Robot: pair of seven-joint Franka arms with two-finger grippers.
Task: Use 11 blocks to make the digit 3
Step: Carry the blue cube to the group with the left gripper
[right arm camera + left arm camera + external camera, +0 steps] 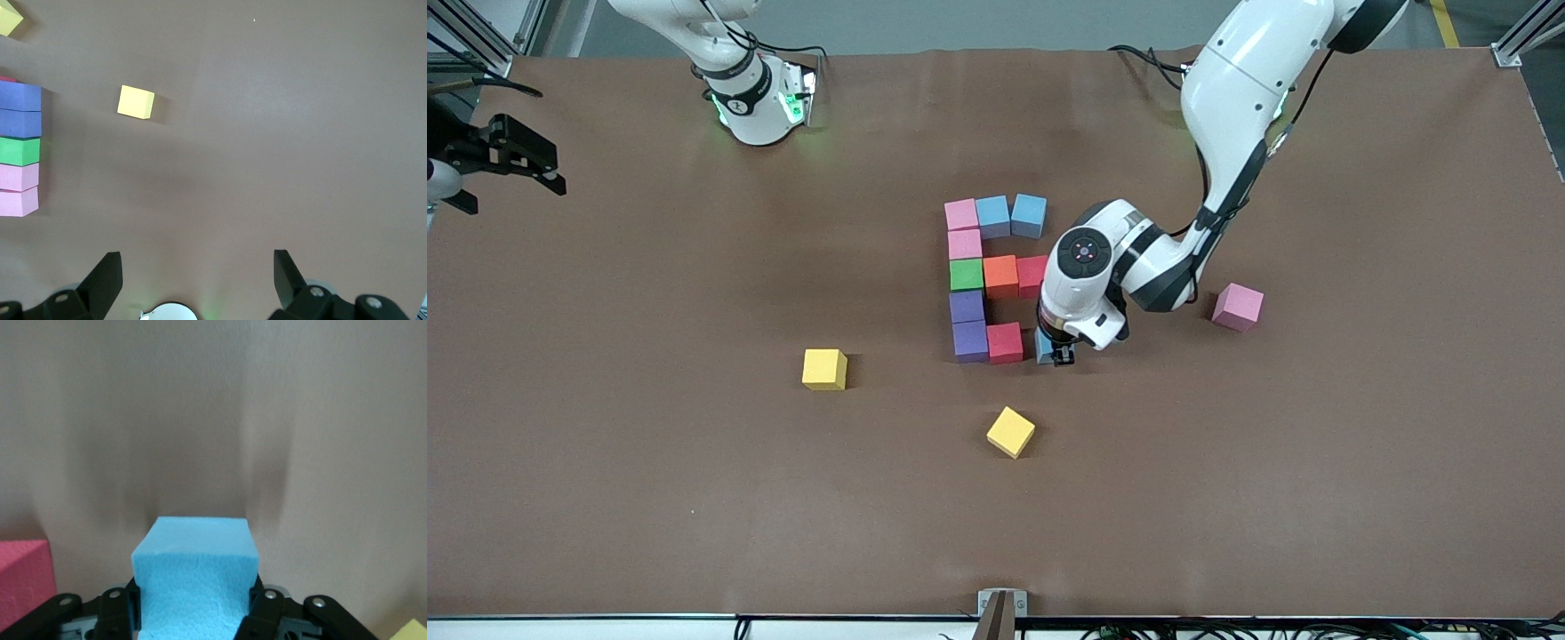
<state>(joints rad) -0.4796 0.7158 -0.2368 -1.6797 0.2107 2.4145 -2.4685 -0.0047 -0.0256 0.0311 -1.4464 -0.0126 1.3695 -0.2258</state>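
Observation:
The figure of touching cubes lies mid-table. Its column is pink (961, 214), pink (964, 243), green (966, 274), purple (967, 306), purple (970, 340). The arms are two light blue cubes (992, 216) (1029, 214), orange (1000, 275) with red (1032, 275), and a red cube (1005, 342). My left gripper (1060, 354) is shut on a third light blue cube (1042, 346), low at the table beside that red cube with a small gap. In the left wrist view the light blue cube (197, 573) sits between the fingers (265, 607), next to the red cube (23, 580). My right gripper (516, 160) waits open and empty at the right arm's end.
Two yellow cubes (823, 369) (1010, 432) lie nearer to the front camera than the figure. A loose pink cube (1237, 307) lies toward the left arm's end. The right wrist view shows a yellow cube (136, 101) and the column, purple (20, 110) to pink (19, 190).

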